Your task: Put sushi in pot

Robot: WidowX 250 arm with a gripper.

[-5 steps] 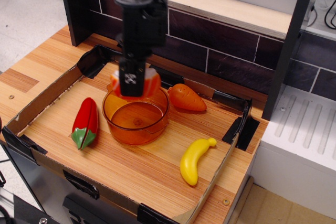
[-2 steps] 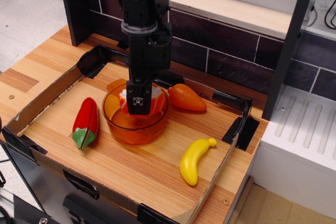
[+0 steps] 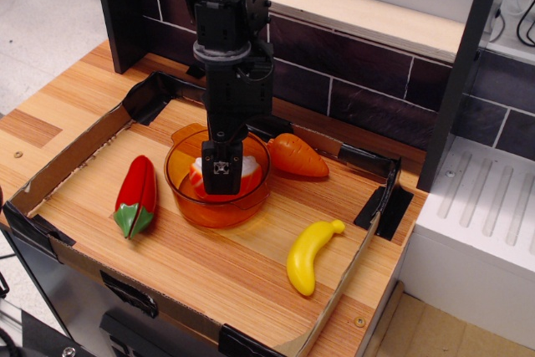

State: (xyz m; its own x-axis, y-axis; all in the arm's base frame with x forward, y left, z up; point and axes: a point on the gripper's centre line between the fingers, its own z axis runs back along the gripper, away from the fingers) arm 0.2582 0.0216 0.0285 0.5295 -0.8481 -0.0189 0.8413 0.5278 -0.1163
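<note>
The translucent orange pot (image 3: 191, 205) stands in the middle of the wooden tray, its small lip handle toward the back left. My black gripper (image 3: 221, 175) reaches straight down into the pot. It is shut on the sushi (image 3: 248, 175), whose orange-red body and white top show on both sides of the fingers. The sushi hangs low inside the pot, below the rim. Whether it touches the bottom is hidden by the gripper.
A red chili pepper (image 3: 135, 193) lies left of the pot. An orange carrot (image 3: 295, 156) lies behind it on the right. A yellow banana (image 3: 308, 254) lies front right. A low cardboard wall (image 3: 71, 163) rims the tray, and a dark tiled wall (image 3: 359, 73) stands behind.
The gripper has come down and slightly forward with the sushi, from above the pot's back rim to inside the pot. Nothing else has moved.
</note>
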